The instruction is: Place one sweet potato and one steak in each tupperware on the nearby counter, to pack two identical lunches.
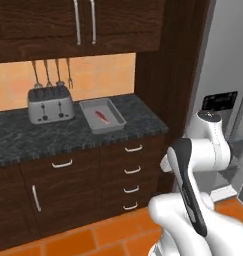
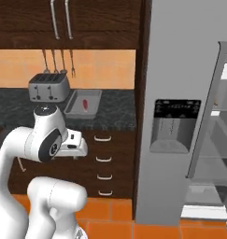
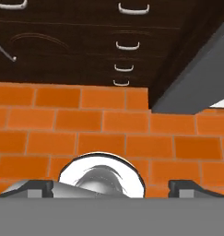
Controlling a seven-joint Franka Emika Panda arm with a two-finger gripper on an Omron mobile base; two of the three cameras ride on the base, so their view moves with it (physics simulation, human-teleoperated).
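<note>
The gripper is standing with its jaws spread wide and nothing between them, its two dark fingertips sitting far apart at the bottom of the hand view. It is pointing down at the orange tiled floor, with the dark wood drawer fronts and the grey side of the fridge lying beyond.

One tupperware is resting on the dark speckled counter, just to the right of the silver toaster and apart from it. A steak is lying flat inside this tray, near its middle. In the right base view the same tupperware is sitting beside the toaster, with the steak showing as a small red piece in it.

Metal utensils are hanging on the tan tiled wall above the toaster. The white arm is folding low in front of the drawers, well away from the counter. The fridge is standing to the right of the counter, its dispenser panel facing forward and a door standing open at the far right.
</note>
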